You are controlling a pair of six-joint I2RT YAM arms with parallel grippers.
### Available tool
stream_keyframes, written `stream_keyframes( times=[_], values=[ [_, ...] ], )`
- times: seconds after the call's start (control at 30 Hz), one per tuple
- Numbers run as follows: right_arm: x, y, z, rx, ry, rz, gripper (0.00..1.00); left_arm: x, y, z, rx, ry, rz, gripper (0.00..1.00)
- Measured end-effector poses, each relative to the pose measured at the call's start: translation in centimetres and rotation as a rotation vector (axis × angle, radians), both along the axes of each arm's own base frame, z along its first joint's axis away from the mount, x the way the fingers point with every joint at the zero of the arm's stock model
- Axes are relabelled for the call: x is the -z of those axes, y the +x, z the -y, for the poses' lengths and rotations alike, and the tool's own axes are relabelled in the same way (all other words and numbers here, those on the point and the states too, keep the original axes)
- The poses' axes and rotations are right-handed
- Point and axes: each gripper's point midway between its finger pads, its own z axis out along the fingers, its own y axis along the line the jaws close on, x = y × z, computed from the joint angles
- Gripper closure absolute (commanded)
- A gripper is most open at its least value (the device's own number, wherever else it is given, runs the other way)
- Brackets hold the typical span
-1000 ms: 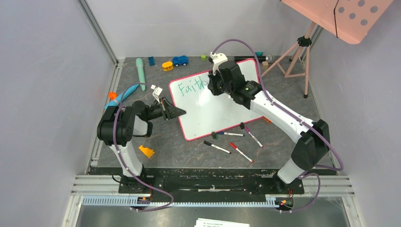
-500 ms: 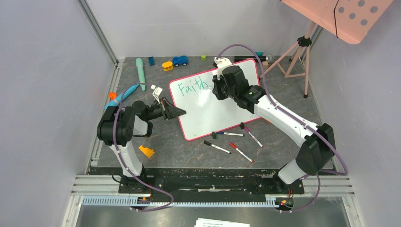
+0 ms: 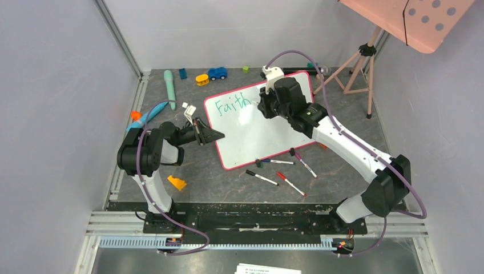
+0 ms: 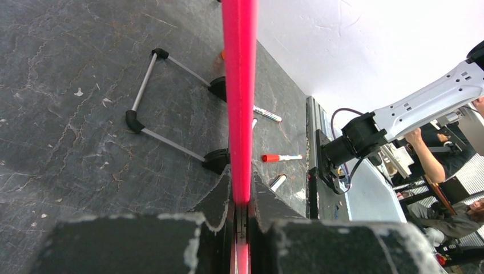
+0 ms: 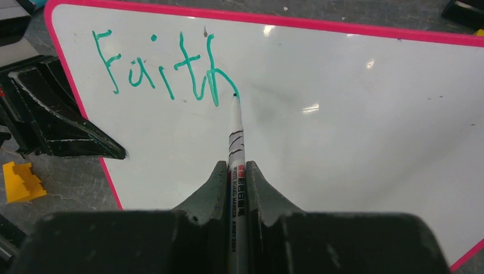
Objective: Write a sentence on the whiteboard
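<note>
The whiteboard (image 3: 257, 128) with its pink-red rim lies tilted on the dark table. Green handwriting, the sentence (image 5: 162, 71), reads "Faith" at its upper left. My right gripper (image 5: 236, 170) is shut on a white marker (image 5: 235, 134), whose tip touches the board at the end of the "h". From above, the right gripper (image 3: 263, 105) hangs over the board's upper middle. My left gripper (image 4: 241, 201) is shut on the whiteboard's rim (image 4: 240, 85), holding the board's left edge, and the left gripper (image 3: 214, 135) shows there in the top view too.
Several loose markers (image 3: 281, 171) lie in front of the board's near edge. A yellow block (image 3: 177, 182) sits near the left arm. Toy pieces (image 3: 211, 74) and a teal pen-like tool (image 3: 169, 88) lie at the back. A pink tripod (image 3: 359, 68) stands at the right.
The right arm has shifted slightly to the right across the board with the marker, finishing the "h". The left arm has stayed still on the rim.
</note>
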Motion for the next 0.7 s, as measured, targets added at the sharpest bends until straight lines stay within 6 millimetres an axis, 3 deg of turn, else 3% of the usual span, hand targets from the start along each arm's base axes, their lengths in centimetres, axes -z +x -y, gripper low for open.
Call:
stream_keyframes(
  times=[0.23, 0.7],
  values=[
    [-2.1, -0.2, 0.3, -0.001, 0.029, 0.048, 1.0, -0.2, -0.3, 0.0, -0.007, 0.002, 0.011, 0.98],
    [-3.0, 0.8, 2.5, 0.067, 0.01, 0.088, 1.0, -0.1, -0.3, 0.0, -0.006, 0.006, 0.023, 0.98]
  ],
)
